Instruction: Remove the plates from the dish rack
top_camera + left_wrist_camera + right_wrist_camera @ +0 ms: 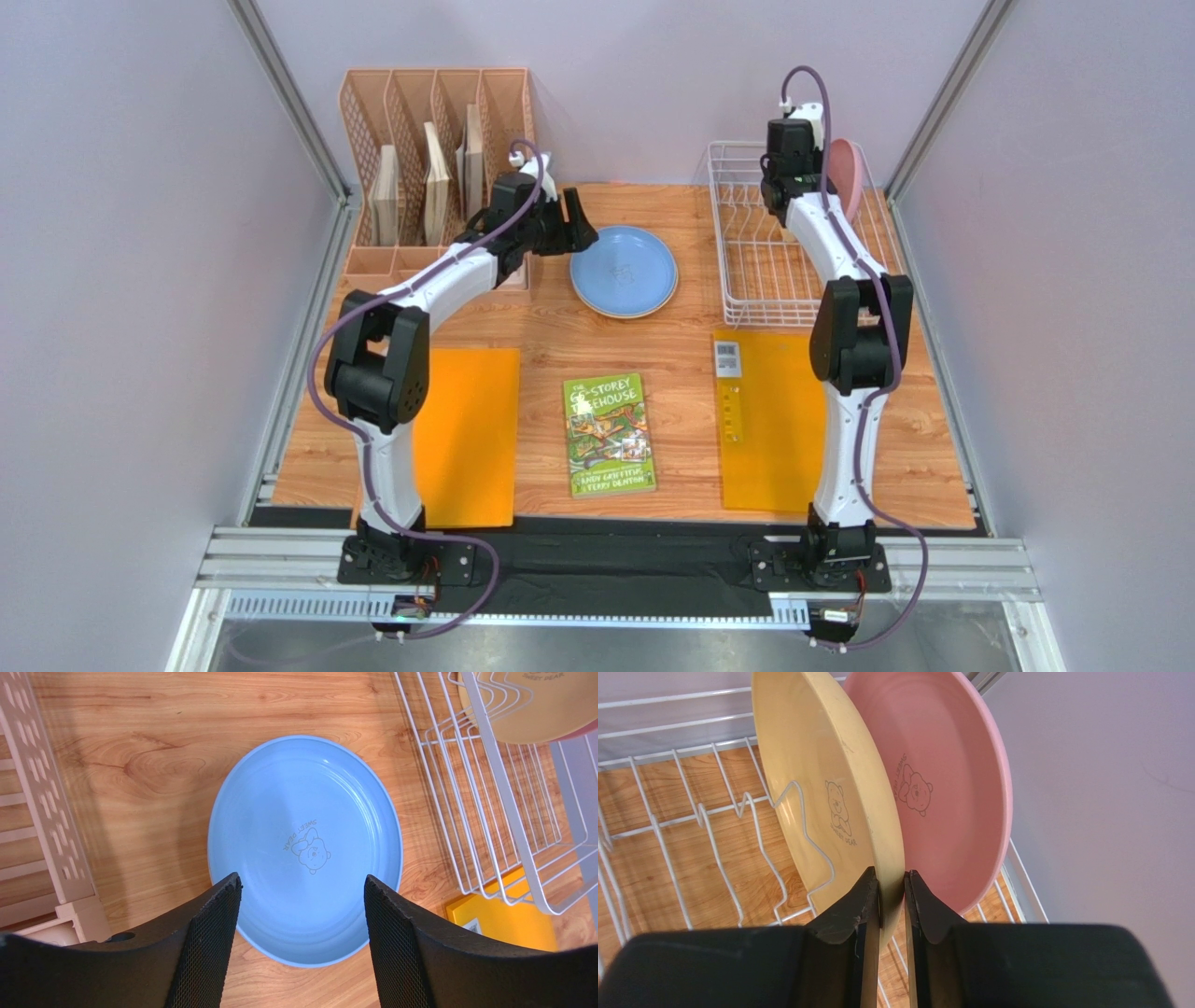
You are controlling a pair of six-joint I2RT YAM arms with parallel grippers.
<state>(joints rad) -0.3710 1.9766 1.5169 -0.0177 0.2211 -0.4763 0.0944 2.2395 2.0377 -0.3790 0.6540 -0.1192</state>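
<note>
A light blue plate (623,270) lies flat on the wooden table, left of the white wire dish rack (744,266). My left gripper (567,221) is open and empty, hovering over the plate's far left rim; in the left wrist view the plate (305,847) shows between its fingers (210,938). A cream-yellow plate (822,791) and a pink plate (941,791) stand upright in the rack (668,812) at its far right. My right gripper (891,875) is shut on the yellow plate's rim. In the top view only the pink plate (846,175) shows, behind the right arm.
A pinkish-tan slotted organizer (435,154) stands at the back left, close to the left gripper. A green book (609,434) lies at front centre between two orange mats (470,434) (769,420). Grey walls close in both sides.
</note>
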